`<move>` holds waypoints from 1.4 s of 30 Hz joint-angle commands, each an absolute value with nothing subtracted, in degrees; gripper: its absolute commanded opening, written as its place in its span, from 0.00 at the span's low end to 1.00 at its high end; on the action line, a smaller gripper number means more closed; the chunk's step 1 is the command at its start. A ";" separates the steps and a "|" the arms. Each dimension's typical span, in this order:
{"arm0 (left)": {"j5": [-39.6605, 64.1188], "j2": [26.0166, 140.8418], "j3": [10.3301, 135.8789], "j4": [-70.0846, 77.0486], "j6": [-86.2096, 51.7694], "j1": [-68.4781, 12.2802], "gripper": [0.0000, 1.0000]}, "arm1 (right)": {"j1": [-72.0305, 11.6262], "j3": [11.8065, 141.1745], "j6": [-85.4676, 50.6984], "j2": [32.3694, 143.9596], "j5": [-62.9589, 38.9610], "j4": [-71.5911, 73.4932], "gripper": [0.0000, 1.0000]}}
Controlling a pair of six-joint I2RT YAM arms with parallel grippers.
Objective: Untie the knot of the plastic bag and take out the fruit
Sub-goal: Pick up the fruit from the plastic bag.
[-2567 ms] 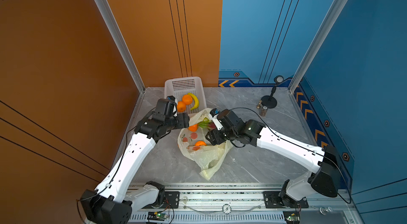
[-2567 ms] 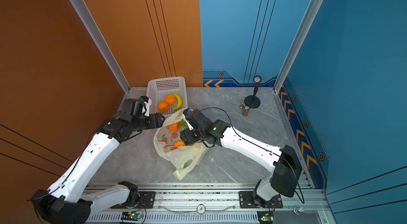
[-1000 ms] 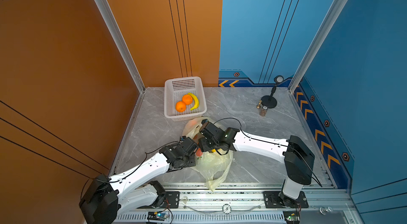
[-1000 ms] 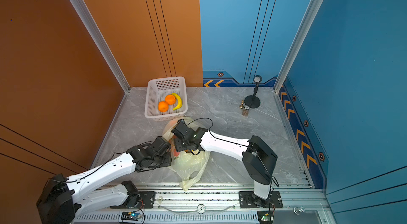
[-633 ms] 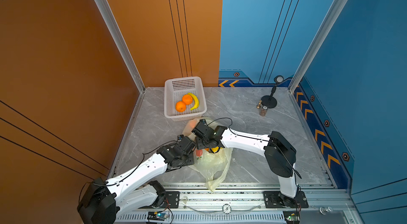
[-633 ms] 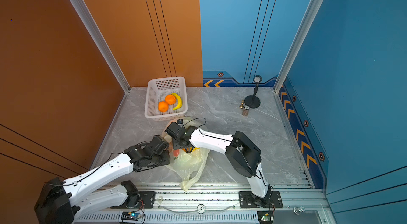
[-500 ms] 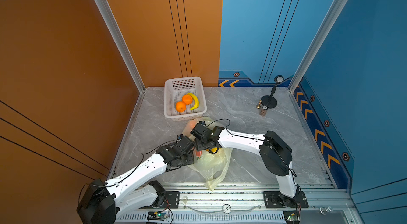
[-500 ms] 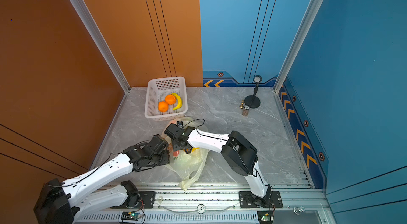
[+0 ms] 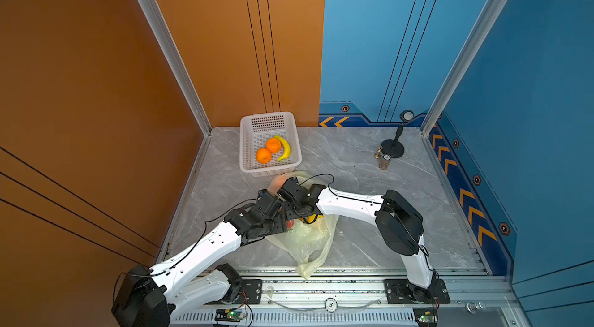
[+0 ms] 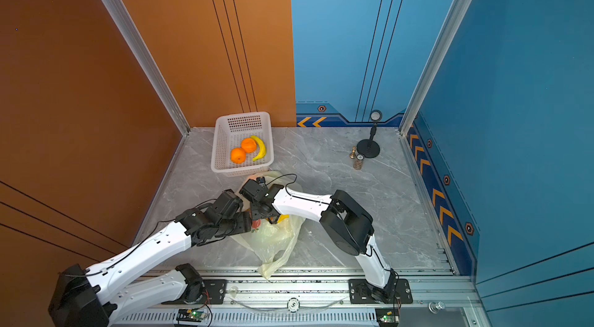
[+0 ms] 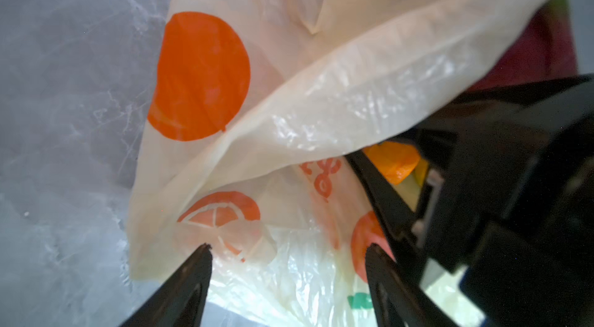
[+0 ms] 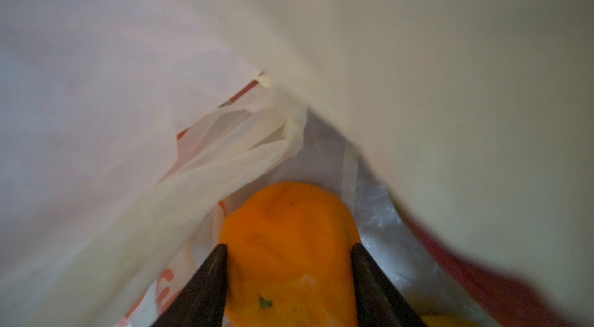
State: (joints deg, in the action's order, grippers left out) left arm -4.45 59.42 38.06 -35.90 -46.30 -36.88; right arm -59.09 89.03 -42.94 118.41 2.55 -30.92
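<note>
**A:** Where is the thin, translucent pale-yellow plastic bag (image 9: 305, 238) printed with orange fruit?

**B:** It lies crumpled on the grey marbled surface (image 9: 353, 164), on the near side of the white perforated plastic basket (image 9: 246, 148). Both arms meet over it.

**A:** State of the right pincer (image 12: 287, 246)?

**B:** It is inside the bag, grasping a round orange fruit (image 12: 289, 213). One finger sits against each side of it.

**A:** And the left pincer (image 11: 288, 246)?

**B:** Released. Its fingers stand apart over the bag's printed wall, beside the mouth, with nothing between them.

**A:** What is in the basket?

**B:** Two oranges (image 9: 264, 155), touching, with a curved yellow banana (image 9: 284, 148) just to their right. The basket stands against the far wall, left of centre.
</note>
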 commanded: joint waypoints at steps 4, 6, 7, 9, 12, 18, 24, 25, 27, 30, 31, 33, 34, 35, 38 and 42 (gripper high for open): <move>3.69 63.69 37.14 -28.72 -45.58 -35.60 0.76 | -58.59 86.04 -45.00 120.61 -0.91 -29.31 0.41; 3.89 65.31 36.76 -27.58 -45.19 -35.30 0.73 | -57.80 84.63 -45.93 119.69 -2.05 -27.69 0.38; 4.84 66.29 36.57 -26.30 -45.02 -35.00 0.72 | -57.45 83.66 -46.45 119.27 -2.84 -26.38 0.37; 7.58 68.44 36.28 -24.32 -44.92 -34.48 0.66 | -57.11 82.58 -46.82 117.61 -3.73 -25.23 0.36; 7.23 71.12 36.36 -25.81 -44.87 -34.30 0.42 | -56.40 81.92 -46.83 115.38 -3.09 -25.41 0.36; 3.49 73.20 34.20 -28.68 -44.24 -33.93 0.12 | -54.29 79.70 -46.60 110.81 -1.21 -24.39 0.36; 1.43 73.17 34.17 -30.55 -43.68 -33.48 0.00 | -52.57 78.53 -46.19 108.14 -1.92 -23.21 0.36; 1.41 73.08 34.29 -30.51 -43.68 -33.38 0.00 | -52.36 78.40 -46.15 107.87 -2.75 -22.62 0.36; 1.42 72.58 34.78 -30.50 -43.57 -33.36 0.03 | -52.29 78.48 -46.48 107.19 -4.74 -21.54 0.37; 1.42 70.96 35.67 -30.93 -43.23 -33.20 0.15 | -52.21 78.23 -46.70 105.60 -6.92 -20.68 0.37; 1.40 69.99 35.98 -30.98 -43.16 -33.22 0.20 | -52.21 77.92 -46.88 104.83 -7.26 -20.51 0.37; 1.01 67.65 36.54 -31.41 -43.02 -33.13 0.30 | -52.20 76.82 -47.04 103.25 -7.77 -19.97 0.37; 0.96 66.23 36.78 -31.47 -42.84 -33.01 0.34 | -52.14 76.12 -47.06 102.24 -8.00 -19.33 0.37; 0.69 64.77 37.05 -31.48 -42.65 -32.96 0.39 | -52.16 75.26 -46.90 101.46 -8.17 -18.61 0.37; -0.22 59.78 37.71 -31.55 -42.06 -32.68 0.49 | -51.86 73.27 -46.50 98.81 -9.07 -18.18 0.37; -0.39 53.74 38.38 -30.99 -40.86 -32.10 0.55 | -51.69 70.35 -46.41 94.48 -9.05 -17.13 0.37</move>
